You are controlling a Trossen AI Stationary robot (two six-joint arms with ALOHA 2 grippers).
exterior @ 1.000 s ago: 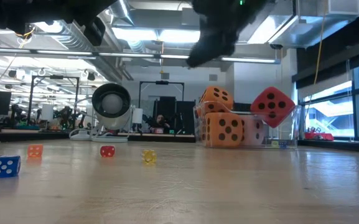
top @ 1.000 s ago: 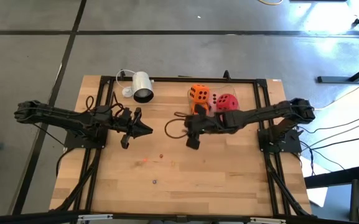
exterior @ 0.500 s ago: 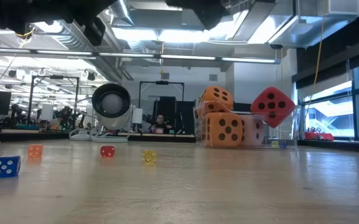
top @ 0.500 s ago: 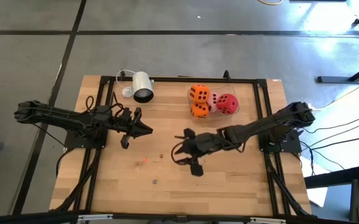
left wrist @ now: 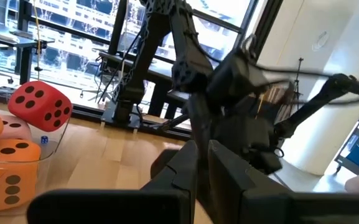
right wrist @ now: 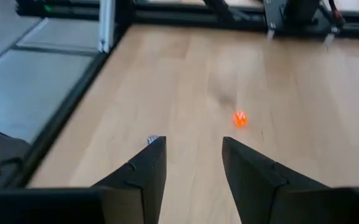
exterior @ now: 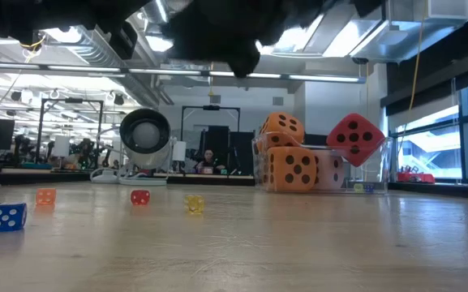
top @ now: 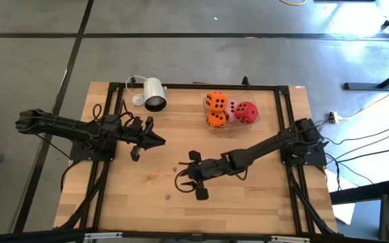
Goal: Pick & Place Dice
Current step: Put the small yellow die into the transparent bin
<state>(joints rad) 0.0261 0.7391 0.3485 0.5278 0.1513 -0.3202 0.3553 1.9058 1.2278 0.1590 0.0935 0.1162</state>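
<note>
Now, right gripper [top: 186, 180] low-centre over wooden bench [top: 261, 196], fingers [right wrist: 143, 171] part open, empty, lined up for small orange die [right wrist: 239, 119].

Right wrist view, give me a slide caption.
Open right pincer above the wooden table, a small orange die ahead.

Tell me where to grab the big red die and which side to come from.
Take the red die across two opposite flat faces, coming from above. It perches tilted on top of the pile, and the walls of the clear bin block a sideways approach. Align the grip with its tilt.
</note>
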